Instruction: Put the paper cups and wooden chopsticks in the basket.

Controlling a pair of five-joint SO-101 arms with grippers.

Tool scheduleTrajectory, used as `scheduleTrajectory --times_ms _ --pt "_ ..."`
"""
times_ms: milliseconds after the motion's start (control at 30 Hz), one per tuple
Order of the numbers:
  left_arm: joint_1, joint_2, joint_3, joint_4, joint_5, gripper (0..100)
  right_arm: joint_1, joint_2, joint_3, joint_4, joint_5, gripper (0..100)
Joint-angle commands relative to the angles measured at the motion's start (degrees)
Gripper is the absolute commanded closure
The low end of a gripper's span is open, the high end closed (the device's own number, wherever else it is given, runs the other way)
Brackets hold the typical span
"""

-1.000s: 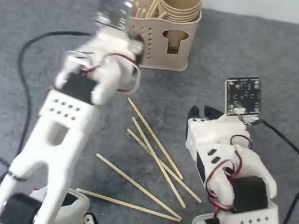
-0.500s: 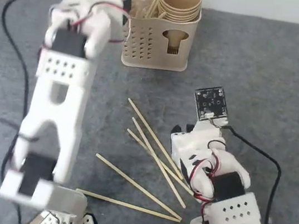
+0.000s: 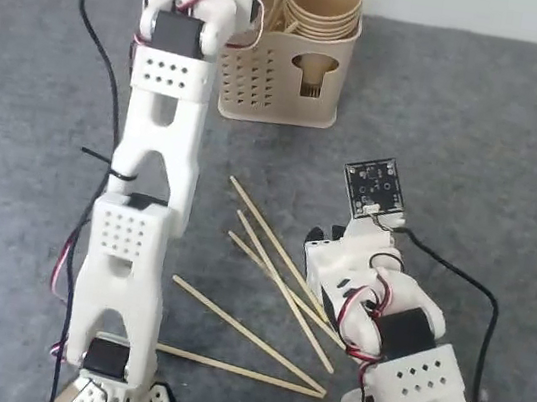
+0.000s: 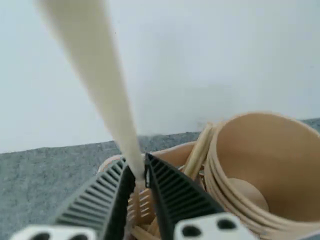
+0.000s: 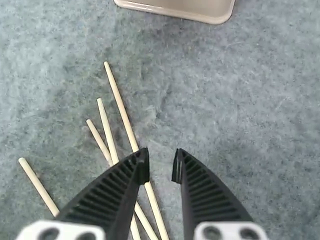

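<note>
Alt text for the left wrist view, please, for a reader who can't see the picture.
The left pincer is shut on a wooden chopstick that slants up close past the camera. Just beyond the pincer's tips is the basket, holding a stack of paper cups with more chopsticks beside them. Grey cloth and a white wall lie behind.

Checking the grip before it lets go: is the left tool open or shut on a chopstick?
Shut on a chopstick: in its wrist view the left tool pinches the stick's end.
</note>
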Motion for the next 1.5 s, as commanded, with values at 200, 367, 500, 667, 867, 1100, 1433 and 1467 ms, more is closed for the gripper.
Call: scheduleTrajectory --times_ms 200,367,500,667,867,1100,1433,1467 --pt "0.09 5.10 -17.10 12.31 -0.53 65 -0.22 -0.48 -0.53 -1.10 0.44 90.9" --pt "-0.44 4.92 -17.19 14.07 -0.62 64 -0.22 -0.48 -0.44 -1.10 0.44 90.9" --pt "-1.93 1.76 -17.19 17.49 -0.62 64 -1.19 -0.40 -0.35 -0.92 0.53 90.9" --pt "-2.99 -6.42 -17.19 24.62 -0.62 64 -4.53 -0.40 0.44 0.22 0.53 90.9" --pt "-4.40 -14.07 -17.19 30.07 -0.62 64 -4.62 -0.40 0.44 0.22 0.62 90.9" --pt "-10.55 -21.19 -17.01 32.79 -0.26 64 -6.90 3.56 0.35 1.01 1.14 90.9" --pt "-17.85 -39.47 11.12 32.88 -0.44 64 -8.48 24.04 -7.65 1.01 3.08 90.9" --pt "-18.11 -41.85 14.99 32.79 -0.44 64 -8.57 25.89 -8.35 0.92 3.08 90.9"
